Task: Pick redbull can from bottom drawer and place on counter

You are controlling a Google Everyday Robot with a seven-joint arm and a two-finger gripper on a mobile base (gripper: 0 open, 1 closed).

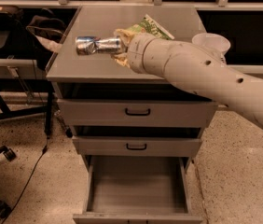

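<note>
The slim, shiny silver-and-blue metal redbull can (98, 45) lies on its side over the left part of the flat grey table (117, 17) that tops the drawer cabinet. Its right end sits inside the robot's tan two-finger pincer (118, 46), which is closed on that end. The rest of the can juts out to the left, unsupported by the fingers. Whether the can's underside already touches the table cannot be told from this angle.

The deep grey bottom drawer (136, 185) stands pulled open below, its plain floor bare, so the placing step looks close to done.

The can will probably handle as a light, stiff object with thin walls that dent under a hard squeeze. Its smooth metal skin is likely slippery. Held by one end, it can droop or twist in the grip. A hold around the middle of the barrel would be steadier (the round sides give the fingers little to bite on). Set down on its side, it may roll toward the table's front edge, which is near. A crumpled green snack bag (151, 27) lies just behind the pincer, and a white bowl (211, 43) stands at the table's right.
</note>
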